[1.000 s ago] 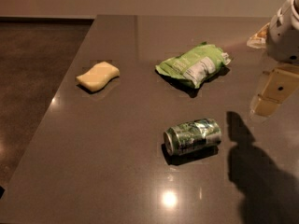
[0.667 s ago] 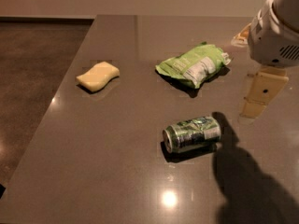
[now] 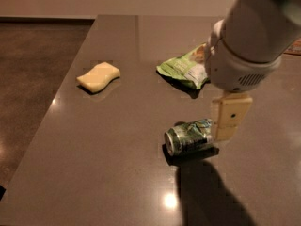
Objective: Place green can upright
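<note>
Camera view, one moment. Gripper (image 3: 229, 122) hangs low over the table (image 3: 94, 168), right of centre and closer to the near edge than to the far edge. Its tan tip points down at a slight tilt. It stands just beside the right-hand end of the green can (image 3: 187, 136); touching or apart, cannot tell. Spread wide open, though only one tan block shows from this side.

Above the gripper, the white rounded wrist and arm (image 3: 249, 36) rise toward the upper right and cover much of that side of the table.

Green can lies on its side, not upright. Its long axis runs roughly along the near edge, with the right end slightly farther back. Its shiny silver end faces left and toward the near edge. Body is dented, dark green with pale patches. A narrow dark shadow sits under it.

Snack bag (image 3: 183, 69), light green and crinkled, lies flat beyond the can toward the far edge. Its right part is hidden behind the wrist. It is apart from the can.

Sponge (image 3: 99, 76), pale yellow with wavy sides, lies near the left edge, about level with the bag and well apart from bag and can.

Arm's shadow darkens the table from the can to the near edge. A small bright glint sits just left of that shadow.
</note>
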Tool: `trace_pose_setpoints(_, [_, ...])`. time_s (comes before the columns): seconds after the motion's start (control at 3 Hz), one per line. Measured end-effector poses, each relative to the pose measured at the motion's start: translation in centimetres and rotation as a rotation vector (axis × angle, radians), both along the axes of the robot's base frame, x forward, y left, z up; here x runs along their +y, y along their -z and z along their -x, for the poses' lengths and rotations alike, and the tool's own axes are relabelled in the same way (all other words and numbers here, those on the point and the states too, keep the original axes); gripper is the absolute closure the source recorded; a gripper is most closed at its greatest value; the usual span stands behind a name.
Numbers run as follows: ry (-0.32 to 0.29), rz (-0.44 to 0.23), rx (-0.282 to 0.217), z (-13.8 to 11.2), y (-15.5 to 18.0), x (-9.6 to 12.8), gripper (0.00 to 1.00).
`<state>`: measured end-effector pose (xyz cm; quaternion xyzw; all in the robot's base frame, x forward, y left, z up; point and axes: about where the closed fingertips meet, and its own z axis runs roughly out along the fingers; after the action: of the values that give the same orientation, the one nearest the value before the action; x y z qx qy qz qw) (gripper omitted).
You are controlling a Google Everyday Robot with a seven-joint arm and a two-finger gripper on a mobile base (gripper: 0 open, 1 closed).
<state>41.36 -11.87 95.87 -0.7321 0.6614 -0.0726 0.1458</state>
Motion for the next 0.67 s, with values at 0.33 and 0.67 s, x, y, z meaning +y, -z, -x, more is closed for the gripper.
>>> trace_pose_setpoints(0.33, [-0.116,0.044,0.061,0.4,3.0,2.5,0.00])
trace_pose_setpoints(0.67, [-0.196,0.063,0.124,0.1,5.6,4.3,0.00])
